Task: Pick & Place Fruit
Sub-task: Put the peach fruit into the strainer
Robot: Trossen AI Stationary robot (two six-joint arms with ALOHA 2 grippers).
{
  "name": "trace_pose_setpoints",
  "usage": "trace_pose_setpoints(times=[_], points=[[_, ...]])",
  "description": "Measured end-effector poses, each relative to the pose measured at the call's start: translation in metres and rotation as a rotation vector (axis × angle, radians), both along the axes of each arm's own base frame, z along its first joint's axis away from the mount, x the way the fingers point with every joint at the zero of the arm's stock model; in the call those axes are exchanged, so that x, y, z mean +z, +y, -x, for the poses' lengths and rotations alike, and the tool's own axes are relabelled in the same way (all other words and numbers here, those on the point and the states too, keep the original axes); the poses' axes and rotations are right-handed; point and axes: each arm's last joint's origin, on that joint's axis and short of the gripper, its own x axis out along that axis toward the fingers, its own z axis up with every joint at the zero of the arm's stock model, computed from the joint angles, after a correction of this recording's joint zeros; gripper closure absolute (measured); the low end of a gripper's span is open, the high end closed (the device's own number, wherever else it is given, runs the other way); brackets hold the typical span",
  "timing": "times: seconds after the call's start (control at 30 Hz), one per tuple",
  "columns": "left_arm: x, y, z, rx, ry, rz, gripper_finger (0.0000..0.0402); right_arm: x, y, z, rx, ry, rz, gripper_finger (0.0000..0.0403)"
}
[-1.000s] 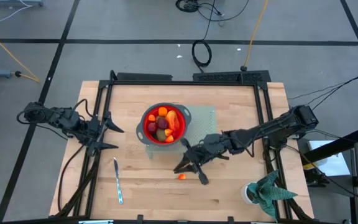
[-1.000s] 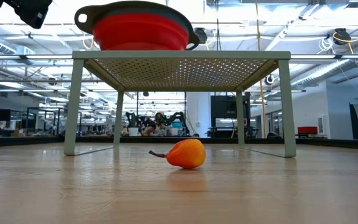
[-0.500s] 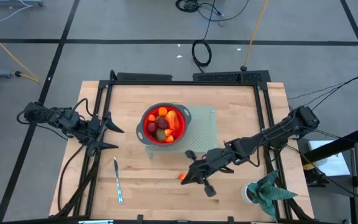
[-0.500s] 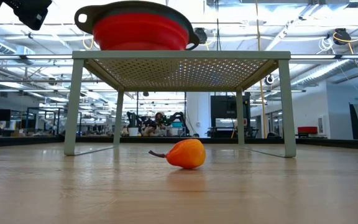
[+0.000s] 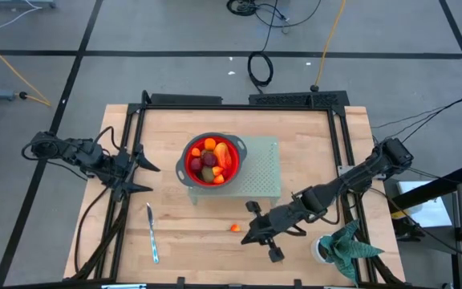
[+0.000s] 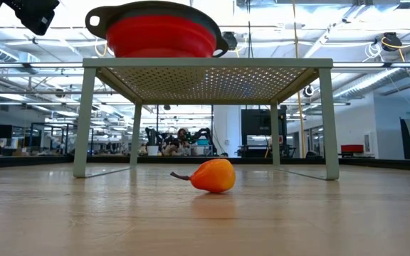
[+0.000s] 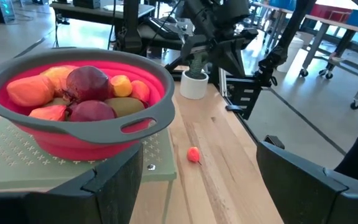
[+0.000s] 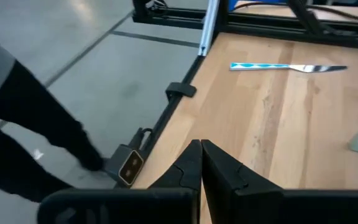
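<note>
One stray: a small orange pear-shaped toy fruit (image 5: 235,228) lies loose on the bare wood, near the front edge, well clear of the others. The low view shows it on its side with its dark stem pointing sideways.
Rest of the fruit: heaped in the red collapsible bowl with a grey rim (image 5: 192,160), dark red round ones, orange pieces and a brownish-green kiwi all together. That looks like the drop-off spot, so I'd say the job is nearly done.
Bowl's perch: it sits on a pale green perforated metal stand (image 5: 265,168), raised off the table, so the stray piece has to be lifted up and over the rim.
Right gripper (image 5: 259,234): high over the table just beside the stray fruit, on its plant side. Its own camera shows the two dark fingers pressed together with nothing between them. It holds no fruit; it would need to spread them before any grab.
Left gripper (image 5: 141,176): parked at the table's left edge, fingers spread wide and empty, aimed towards the bowl. It seems to be waiting out of the way.
Bystanders: a silver knife with a blue-patterned handle (image 5: 151,233) lies flat at front left, and a green leafy plant in a white pot (image 5: 342,249) stands at front right, neither part of the sorting.
</note>
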Motion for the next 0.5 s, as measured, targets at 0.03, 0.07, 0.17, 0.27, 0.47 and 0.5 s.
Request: trace_pose_setpoints(times=[0.03,0.07,0.17,0.27,0.47,0.5], points=[[0.000,0.000,0.000,0.000,0.000,0.000,0.0094,0.000,0.002,0.001,-0.020,-0.004,0.009,0.0402],[0.000,0.000,0.000,0.000,0.000,0.000,0.0094,0.000,0.003,0.002,-0.042,-0.008,0.014,0.0402],[0.000,0.000,0.000,0.000,0.000,-0.001,0.0094,0.000,0.007,0.004,-0.101,-0.017,0.022,0.0402],[0.000,0.000,0.000,0.000,0.000,-0.001,0.0094,0.001,0.010,0.005,-0.151,-0.015,-0.009,0.0402],[0.000,0.000,0.000,-0.001,0.001,-0.002,0.0094,-0.028,0.021,-0.003,-0.214,0.097,-0.058,0.0402],[-0.001,0.000,0.000,-0.001,0.005,-0.003,0.0094,-0.033,0.023,-0.006,-0.224,0.108,-0.073,0.0402]])
